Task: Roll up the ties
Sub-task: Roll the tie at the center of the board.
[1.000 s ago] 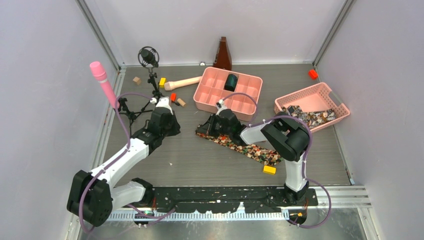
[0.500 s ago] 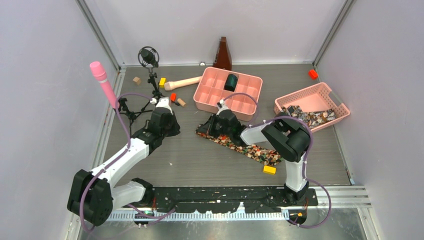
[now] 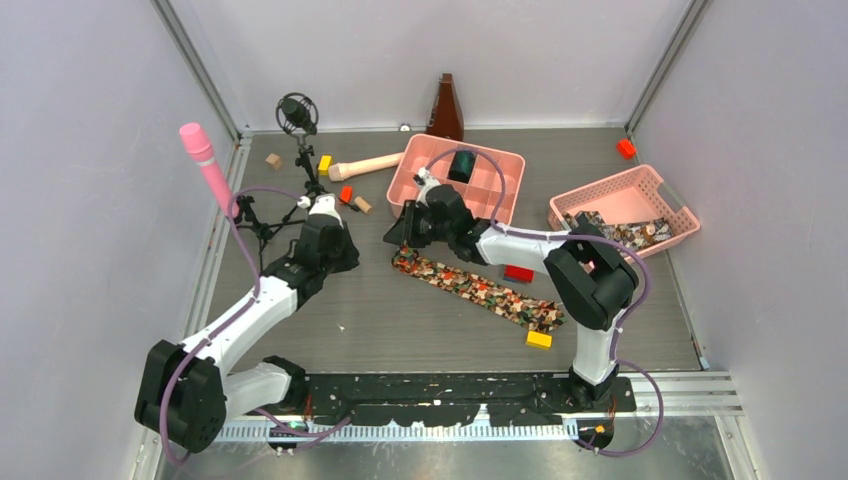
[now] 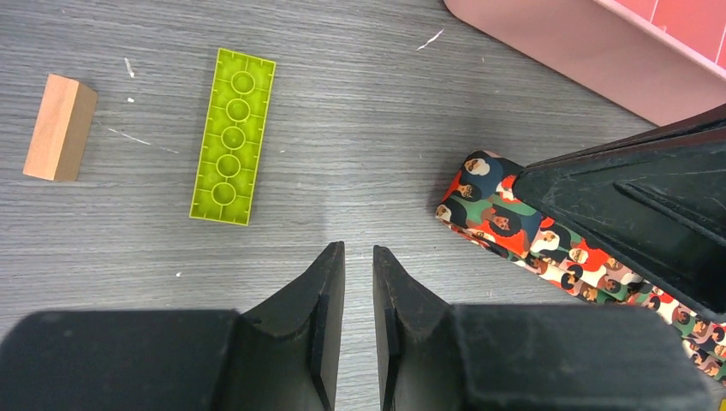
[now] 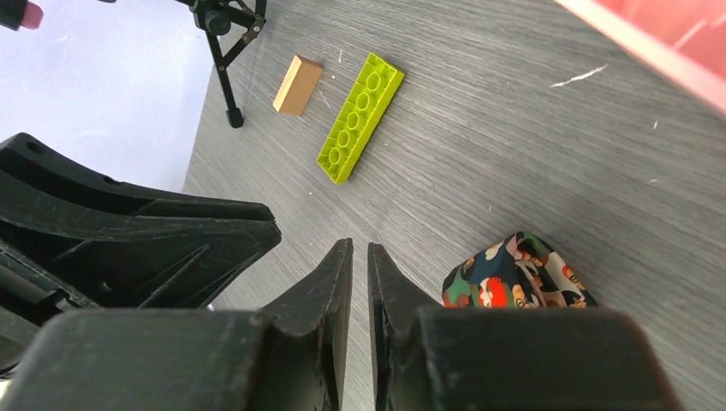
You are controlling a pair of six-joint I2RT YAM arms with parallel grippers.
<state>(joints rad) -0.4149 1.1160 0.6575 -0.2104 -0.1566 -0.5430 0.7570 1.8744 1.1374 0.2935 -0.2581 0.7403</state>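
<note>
One tie (image 3: 475, 288) with a busy dark, red and green print lies flat and unrolled on the grey table, running from centre to lower right. Its near end shows in the left wrist view (image 4: 492, 201) and in the right wrist view (image 5: 514, 274). My right gripper (image 3: 398, 238) hovers just behind that end, almost shut and empty (image 5: 360, 248). My left gripper (image 3: 348, 262) sits to the left of the tie end, nearly shut and empty (image 4: 359, 253). More ties (image 3: 625, 235) lie in the pink basket (image 3: 660, 185).
A pink compartment tray (image 3: 420, 190) with a dark roll (image 3: 462, 163) stands behind the right gripper. A lime brick (image 4: 233, 137) and a wooden block (image 4: 58, 127) lie near the left gripper. A red block (image 3: 518, 272), a yellow block (image 3: 538, 339) and a tripod microphone (image 3: 297, 115) are nearby.
My right gripper has lifted off the tie's end and moved back-left toward the pink tray. The tie end now lies uncovered and a red block shows. The left arm has barely moved.
</note>
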